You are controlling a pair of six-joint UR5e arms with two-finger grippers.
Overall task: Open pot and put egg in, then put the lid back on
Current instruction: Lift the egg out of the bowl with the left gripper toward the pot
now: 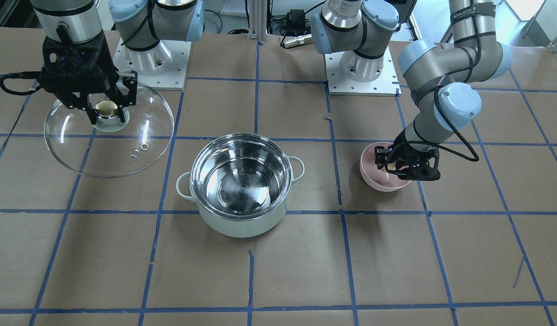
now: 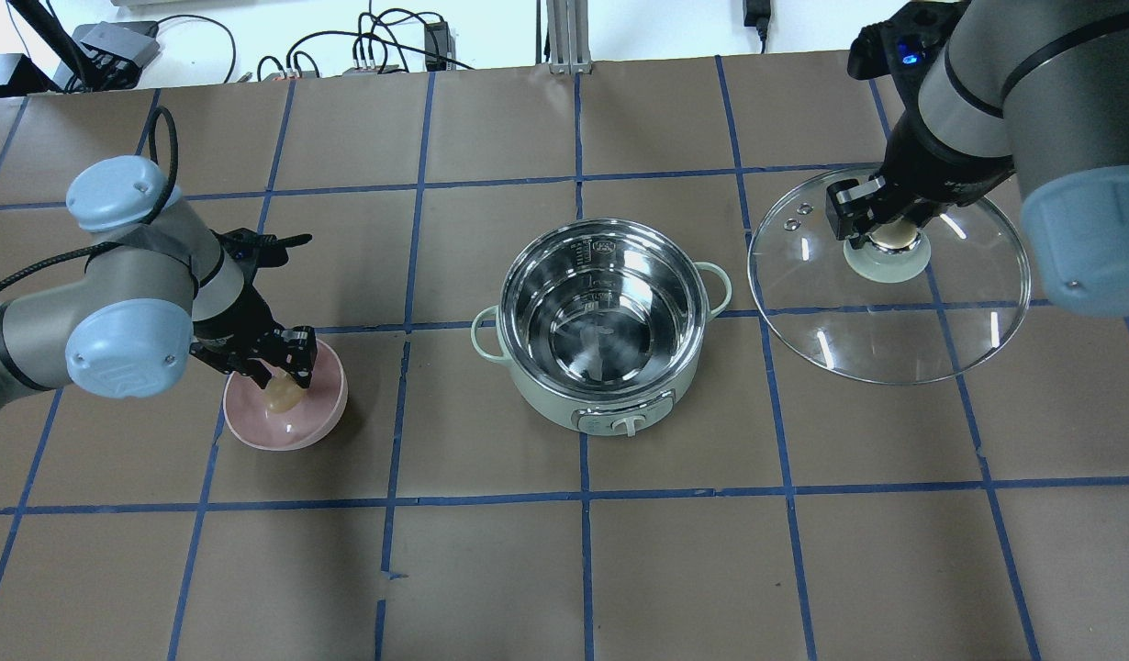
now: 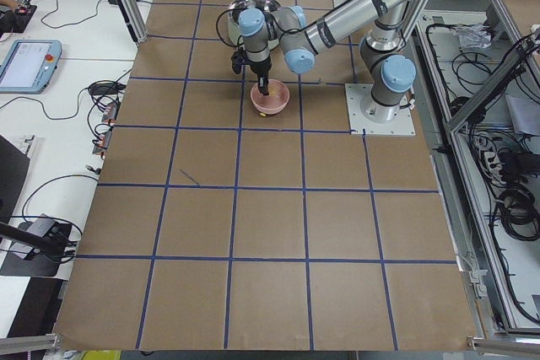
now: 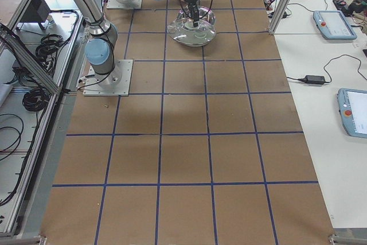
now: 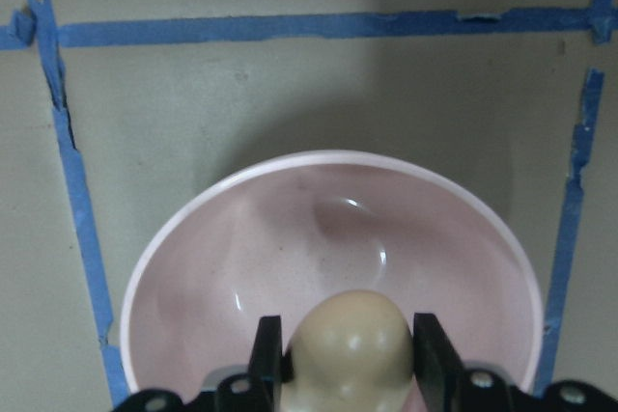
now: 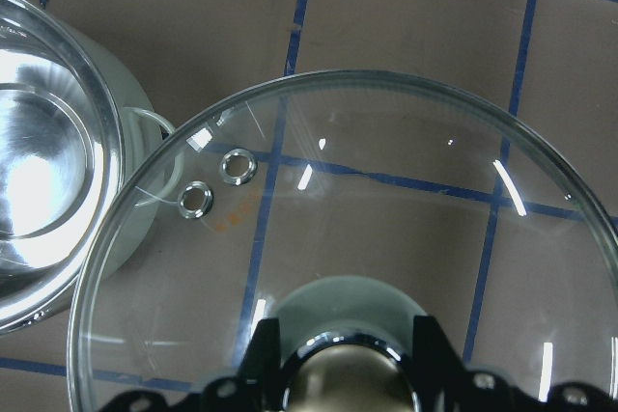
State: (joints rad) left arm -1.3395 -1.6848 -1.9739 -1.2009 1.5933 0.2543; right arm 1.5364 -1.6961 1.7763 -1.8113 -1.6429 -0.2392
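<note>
**Egg pickup, pot (image 2: pixel 564 404) open.**
Left end effector (image 5: pixel 348 359) pinches the egg (image 2: pixel 283 397) across its middle; likely light, slippery, brittle. Right end effector (image 6: pixel 343 364) clamps the lid (image 2: pixel 895 340) by its knob (image 1: pixel 106 108).

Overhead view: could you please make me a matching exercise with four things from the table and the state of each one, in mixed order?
Things:
1. pot
2. egg
3. lid
4. pink bowl

States:
A. held by its knob in the right gripper
B. standing open, nothing inside
C. between the fingers of the left gripper
D. on the table, under the left gripper

Pairs: 1-B; 2-C; 3-A; 4-D
</note>
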